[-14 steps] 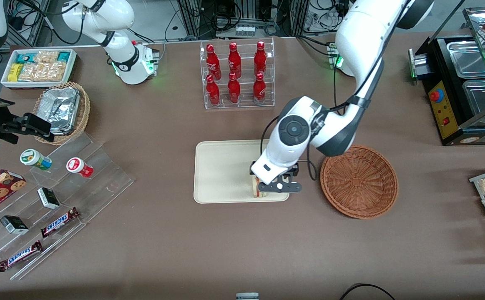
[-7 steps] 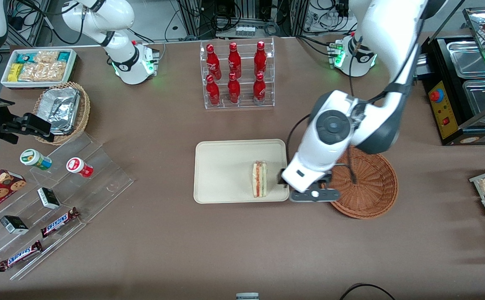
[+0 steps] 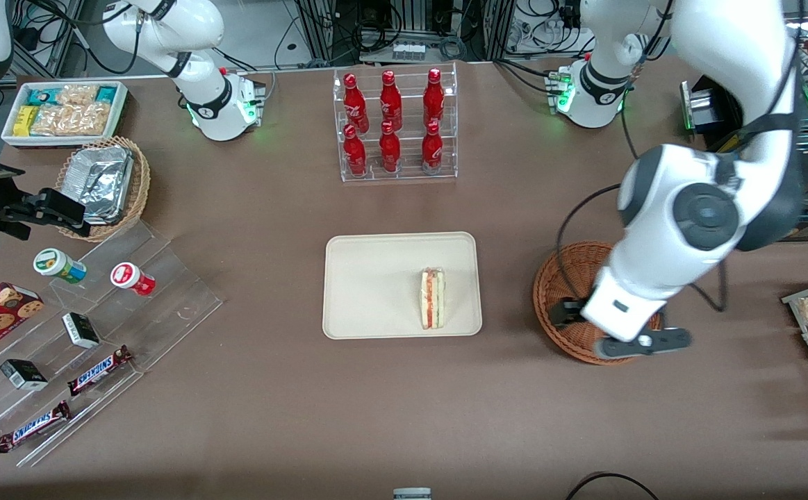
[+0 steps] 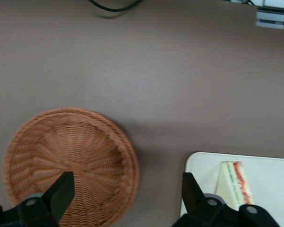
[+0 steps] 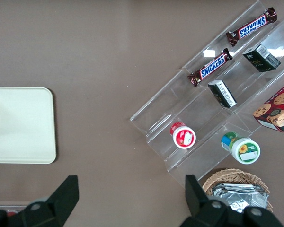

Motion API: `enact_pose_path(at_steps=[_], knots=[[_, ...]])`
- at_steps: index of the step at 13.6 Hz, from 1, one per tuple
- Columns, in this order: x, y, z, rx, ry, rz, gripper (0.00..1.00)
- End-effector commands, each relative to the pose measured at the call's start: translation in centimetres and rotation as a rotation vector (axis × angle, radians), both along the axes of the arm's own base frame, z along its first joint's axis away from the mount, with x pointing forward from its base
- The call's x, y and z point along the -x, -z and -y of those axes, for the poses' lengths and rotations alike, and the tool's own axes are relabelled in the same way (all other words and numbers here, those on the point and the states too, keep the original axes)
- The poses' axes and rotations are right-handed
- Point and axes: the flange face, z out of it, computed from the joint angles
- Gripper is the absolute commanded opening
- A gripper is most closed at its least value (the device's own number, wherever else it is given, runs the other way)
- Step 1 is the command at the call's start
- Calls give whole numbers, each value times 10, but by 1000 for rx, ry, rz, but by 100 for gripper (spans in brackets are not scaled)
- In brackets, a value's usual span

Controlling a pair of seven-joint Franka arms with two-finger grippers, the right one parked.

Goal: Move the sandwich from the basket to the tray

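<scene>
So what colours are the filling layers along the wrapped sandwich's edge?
Red, orange and green, between white bread, on the small triangular wrapped sandwich; clearest in the front view.

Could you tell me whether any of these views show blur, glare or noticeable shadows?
Left wrist view: slightly soft; the basket weave smears, and the sandwich on the tray is soft too; the open tool hangs above the basket. Front view: sharp, faint shadow beside the tray. Right wrist view: glare on the clear display steps.

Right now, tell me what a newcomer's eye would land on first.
Probably the rack of red bottles, farther from the camera than the tray. Next, the sandwich on that tray. Then the open gripper, hanging above the empty basket beside the tray.
</scene>
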Motion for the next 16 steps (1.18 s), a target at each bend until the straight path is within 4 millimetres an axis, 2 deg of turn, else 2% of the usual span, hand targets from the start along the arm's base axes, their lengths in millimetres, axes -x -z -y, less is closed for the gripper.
enact_pose_path(at_steps=[1, 2, 5, 7, 11, 14, 16], knots=[[6, -29, -46, 19, -24, -24, 100], [8, -37, -56, 13, -36, -24, 100], [14, -58, -106, -7, -105, -46, 100], [22, -71, -130, -16, -138, -62, 100], [49, -95, -158, -41, -102, -147, 100], [69, -113, -163, -49, -93, -176, 100], [77, -113, -163, -54, -94, -185, 100]])
